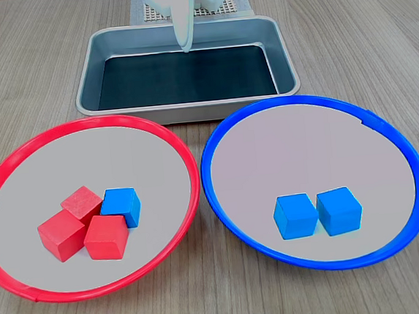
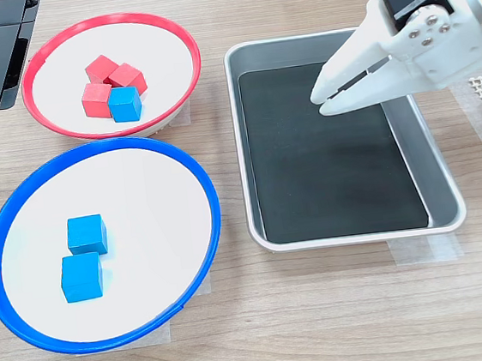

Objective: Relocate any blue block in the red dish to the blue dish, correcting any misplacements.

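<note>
**One blue stray left in the red dish**

The gripper (image 2: 321, 103) hangs over the metal tray (image 2: 435, 177), nowhere near the dishes, jaws drawn narrow and carrying nothing; in the first exterior view only a white finger edge shows at twelve o'clock, so the gap is judged from the second exterior view alone, and it looks nearly closed rather than fully so.

The target is plain: the blue block (image 1: 121, 206) sits in the red dish (image 1: 18, 155), at about three o'clock of the little cluster in the first exterior view, pressed against two of the red cubes (image 1: 62, 234). That contact is the catch. The arm would do well to spread its jaws before descending and come straight down, setting the fingers on the block's free faces, away from the red neighbours, so no red cube gets dragged or pinched along. Then a clean lift, high enough to clear both rims, and a drop into the bare part of the blue dish (image 1: 215, 138), clear of the parked blue pair (image 1: 295, 215).

The count: three red cubes, all in the red dish. Three blue cubes, one misplaced and two home. Two dishes, one tray, one arm.
</note>
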Action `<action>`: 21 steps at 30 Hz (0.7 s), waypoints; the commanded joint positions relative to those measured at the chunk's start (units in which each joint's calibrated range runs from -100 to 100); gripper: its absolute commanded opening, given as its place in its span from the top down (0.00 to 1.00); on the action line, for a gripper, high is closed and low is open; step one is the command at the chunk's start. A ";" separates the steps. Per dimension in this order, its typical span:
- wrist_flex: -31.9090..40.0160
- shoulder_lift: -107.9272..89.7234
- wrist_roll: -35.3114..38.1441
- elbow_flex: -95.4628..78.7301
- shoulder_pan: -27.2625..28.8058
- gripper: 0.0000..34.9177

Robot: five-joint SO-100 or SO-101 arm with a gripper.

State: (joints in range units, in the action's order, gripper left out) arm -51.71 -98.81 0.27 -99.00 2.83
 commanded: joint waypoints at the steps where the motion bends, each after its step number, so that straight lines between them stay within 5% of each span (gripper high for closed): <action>1: 0.00 -0.17 0.15 0.19 -0.15 0.99; 21: 0.00 -0.17 0.49 0.19 -0.71 0.99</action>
State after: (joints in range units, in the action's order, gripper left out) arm -51.71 -98.81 0.37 -99.00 2.65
